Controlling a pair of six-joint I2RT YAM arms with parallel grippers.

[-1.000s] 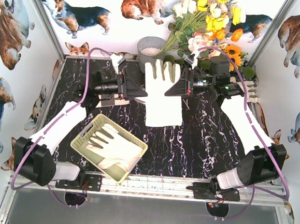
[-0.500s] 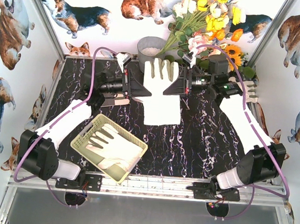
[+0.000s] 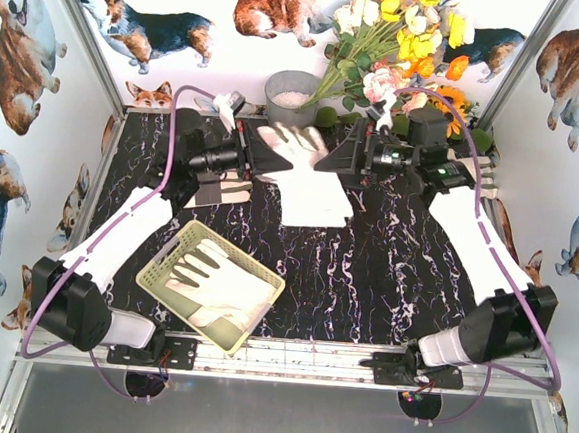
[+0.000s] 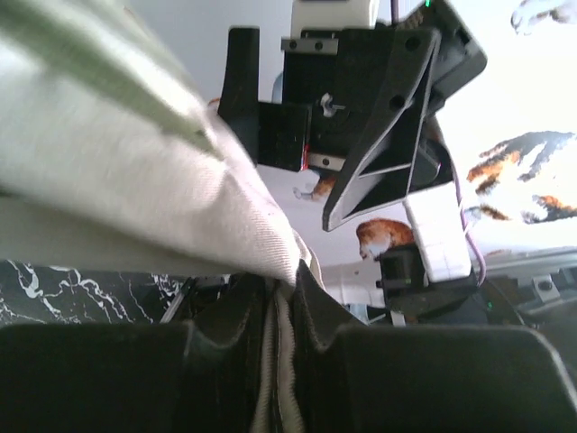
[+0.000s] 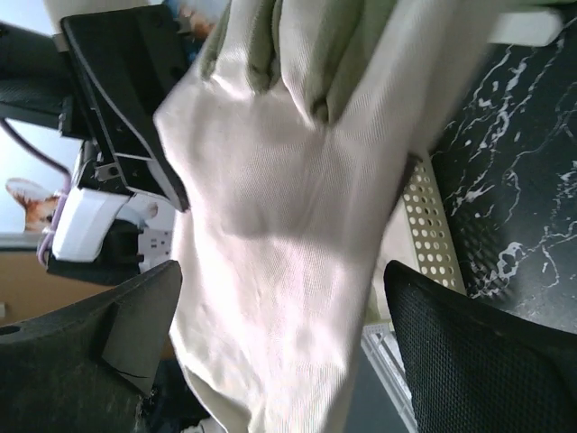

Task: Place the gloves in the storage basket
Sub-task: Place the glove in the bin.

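A white glove [image 3: 312, 183] hangs in the air over the back of the table between my two grippers. My left gripper [image 3: 277, 163] is shut on its left edge; in the left wrist view the fabric [image 4: 117, 180] is pinched between the closed fingers of that gripper [image 4: 284, 311]. My right gripper [image 3: 326, 161] stands open beside the glove. In the right wrist view the glove [image 5: 288, 234] hangs loose between the spread fingers [image 5: 487, 352]. The pale yellow-green storage basket [image 3: 171, 257] sits at the front left with a glove [image 3: 214, 286] lying in it.
A grey metal bucket [image 3: 291, 94] and a bunch of flowers [image 3: 399, 35] stand at the back. Another glove [image 3: 485, 174] lies at the back right behind the right arm. Corgi-print walls close in the left, right and back sides.
My left gripper has shut on the glove's left edge. My right gripper has opened and let go of it. The glove has tilted and sagged toward the left.
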